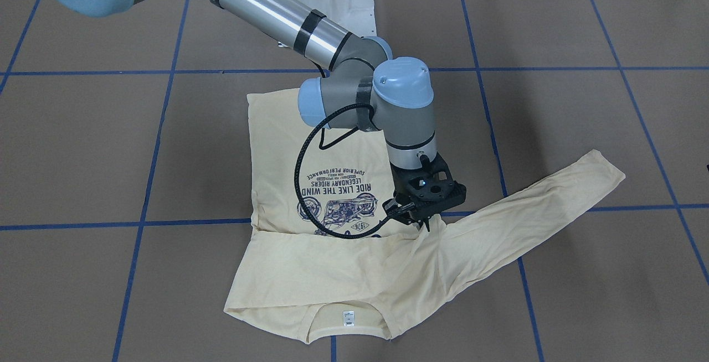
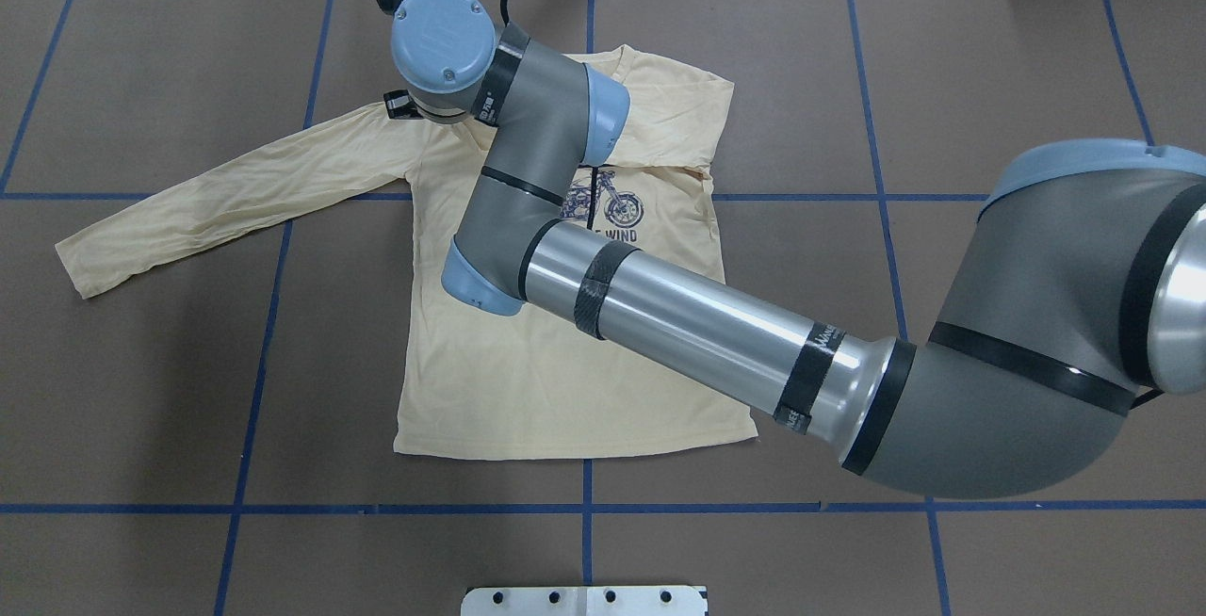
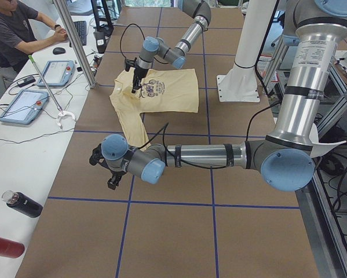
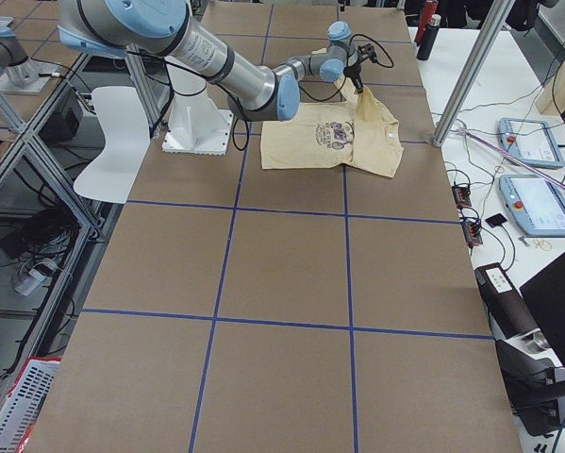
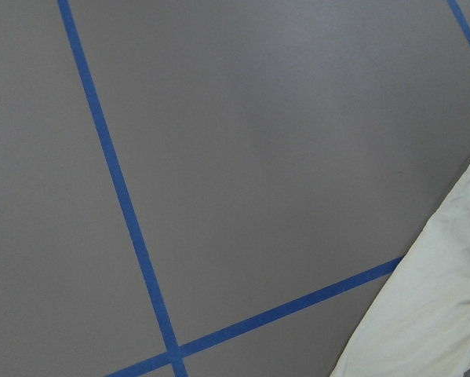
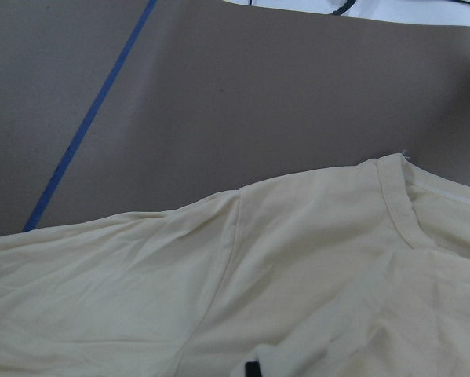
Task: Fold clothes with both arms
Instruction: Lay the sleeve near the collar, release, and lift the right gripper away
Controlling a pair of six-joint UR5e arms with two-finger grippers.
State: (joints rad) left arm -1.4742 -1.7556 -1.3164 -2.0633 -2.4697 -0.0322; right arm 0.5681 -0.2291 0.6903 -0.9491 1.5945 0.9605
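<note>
Two arms work over one pale cream-yellow long-sleeved T-shirt (image 2: pixel 528 380), which lies flat on the brown tabletop (image 2: pixel 942 79) at its middle. The hem is toward the robot's edge and the collar toward the operators' edge.

Farthest left in the overhead view, the spread sleeve (image 2: pixel 217 202) reaches out toward the tabletop's left end. The left gripper (image 3: pixel 108 174) shows only in the exterior left view, well above the tabletop just beyond the cuff. From there I cannot tell how far its fingers stand apart. Its wrist camera sees bare tabletop, blue tape lines (image 5: pixel 117 188) and the sleeve's pale end (image 5: pixel 423 314) at the lower right corner.

Next comes the right gripper (image 1: pixel 422 222), planted where that sleeve meets the shoulder. The front-facing view shows its fingers (image 1: pixel 412 215) drawn close together with their tips in the fabric, pinching it, and creases fan out from that spot. Overhead, the blue-capped wrist hides these fingers entirely. The right wrist camera shows the shoulder seam and collar rim up close, with one black tip at the bottom edge.

Further right, the navy motorcycle print (image 1: pixel 338 185) faces up, and a fold of fabric lies across part of it. Only the front-facing view shows the small white neck label (image 1: pixel 348 317). The right arm (image 2: pixel 678 315) crosses the shirt's body from the robot's right.

A seated person (image 3: pixel 14 32) appears only in the exterior left view.
</note>
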